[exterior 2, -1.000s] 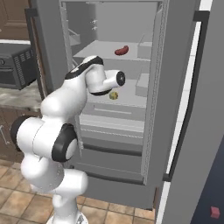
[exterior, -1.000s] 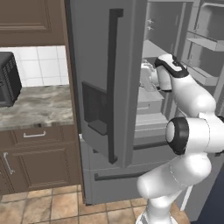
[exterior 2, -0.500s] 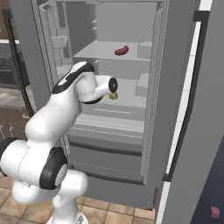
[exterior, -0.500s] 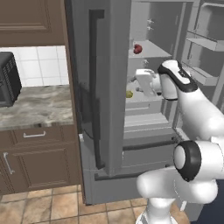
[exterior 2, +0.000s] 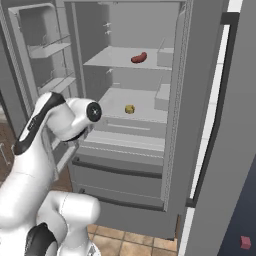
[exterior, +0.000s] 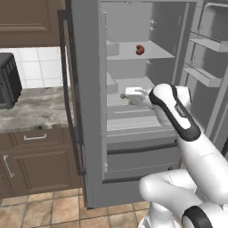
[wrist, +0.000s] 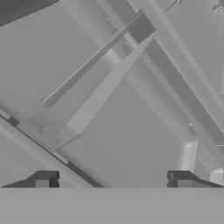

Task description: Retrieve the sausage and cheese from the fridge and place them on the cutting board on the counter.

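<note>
Reddish-brown sausage [exterior 2: 139,58] lies crosswise on the fridge [exterior 2: 145,150] upper shelf, above the empty, spread-jawed gripper [wrist: 113,179] outside the fridge.

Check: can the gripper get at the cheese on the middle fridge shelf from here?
Probably yes. Both fridge doors stand open, and the cheese lies alone on its shelf with nothing in front. The gripper is open, empty, still outside.
</note>
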Controlling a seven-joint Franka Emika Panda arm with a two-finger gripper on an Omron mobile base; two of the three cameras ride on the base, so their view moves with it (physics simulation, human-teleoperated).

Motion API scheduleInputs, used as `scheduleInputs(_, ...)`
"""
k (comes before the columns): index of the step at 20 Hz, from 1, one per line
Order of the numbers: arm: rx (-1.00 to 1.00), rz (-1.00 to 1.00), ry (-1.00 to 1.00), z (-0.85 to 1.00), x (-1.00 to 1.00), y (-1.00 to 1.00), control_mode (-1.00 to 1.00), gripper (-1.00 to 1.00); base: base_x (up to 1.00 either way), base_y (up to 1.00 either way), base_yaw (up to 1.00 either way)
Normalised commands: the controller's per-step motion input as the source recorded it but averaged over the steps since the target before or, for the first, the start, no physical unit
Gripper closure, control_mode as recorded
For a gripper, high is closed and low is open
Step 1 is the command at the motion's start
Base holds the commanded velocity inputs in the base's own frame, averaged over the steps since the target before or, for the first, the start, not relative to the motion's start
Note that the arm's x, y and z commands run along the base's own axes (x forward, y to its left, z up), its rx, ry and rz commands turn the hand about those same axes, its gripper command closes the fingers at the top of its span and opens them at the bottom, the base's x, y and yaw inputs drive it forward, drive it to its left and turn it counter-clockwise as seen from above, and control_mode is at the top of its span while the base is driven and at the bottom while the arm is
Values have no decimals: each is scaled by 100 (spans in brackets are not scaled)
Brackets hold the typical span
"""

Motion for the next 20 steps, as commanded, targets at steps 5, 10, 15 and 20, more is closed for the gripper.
scheduleInputs(5, -43, -1, 12, 5, -45, -50, -100, -100, 0, 0, 0)
scheduleInputs(10, -46, -11, 21, 14, -16, -100, -100, -100, 0, 0, 0)
scheduleInputs(15, -34, -38, 9, 2, 52, -64, -100, -100, 0, 0, 0)
scheduleInputs(20, -28, -25, 0, -6, 36, -48, -100, -100, 0, 0, 0)
